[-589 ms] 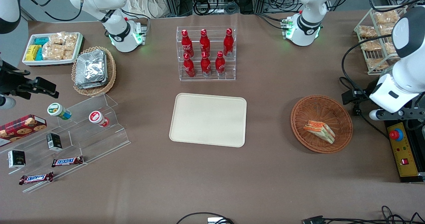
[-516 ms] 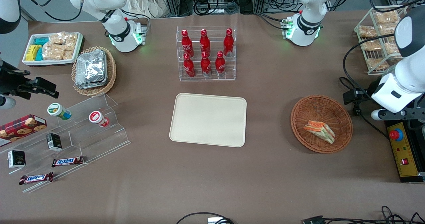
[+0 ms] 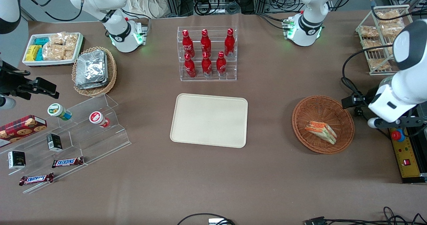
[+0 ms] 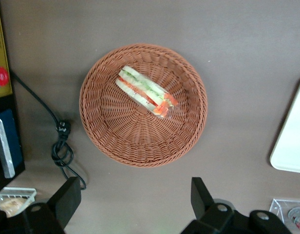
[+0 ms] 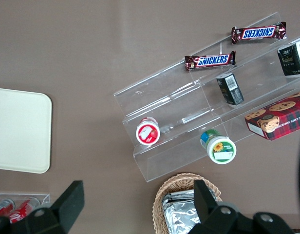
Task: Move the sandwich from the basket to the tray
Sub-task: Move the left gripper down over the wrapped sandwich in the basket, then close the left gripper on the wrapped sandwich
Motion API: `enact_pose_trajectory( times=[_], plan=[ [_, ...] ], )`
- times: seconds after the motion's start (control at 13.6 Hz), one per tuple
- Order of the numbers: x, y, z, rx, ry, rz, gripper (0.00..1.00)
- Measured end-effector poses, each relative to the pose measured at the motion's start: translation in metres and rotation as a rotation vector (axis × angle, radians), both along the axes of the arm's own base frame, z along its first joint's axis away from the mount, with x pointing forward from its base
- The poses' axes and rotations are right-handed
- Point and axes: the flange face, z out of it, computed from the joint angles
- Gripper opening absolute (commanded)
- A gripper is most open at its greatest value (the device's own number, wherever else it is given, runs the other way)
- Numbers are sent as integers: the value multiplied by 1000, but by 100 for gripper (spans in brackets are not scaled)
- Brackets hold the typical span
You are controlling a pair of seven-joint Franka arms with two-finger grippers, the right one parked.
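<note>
Front view overlooks the whole table; left wrist view looks down, sharing basket.

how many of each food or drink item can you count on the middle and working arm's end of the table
red bottles: 6, in the clear rack
sandwich: 1, in the basket
total: 7, plus several wrapped bread packets in the white wire rack
The tray holds nothing; the hand is open, above the table beside the basket.

Evenly lit from above, soft faint shadows under the round reddish-brown wicker basket; sharp throughout, glare on crinkled silver foil packets.
</note>
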Motion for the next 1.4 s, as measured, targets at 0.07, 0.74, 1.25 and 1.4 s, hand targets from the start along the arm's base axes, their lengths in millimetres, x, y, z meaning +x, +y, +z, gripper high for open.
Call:
enact_pose_trajectory(
  times=[0.07,0.74,1.25,1.4],
  plan=[
    [1,-1,-14,11,3,63,100],
    [14,22,-145,152,-10,857,100],
    [18,18,-201,198,52,1063,100],
    [18,17,-204,200,52,1081,100]
  ],
)
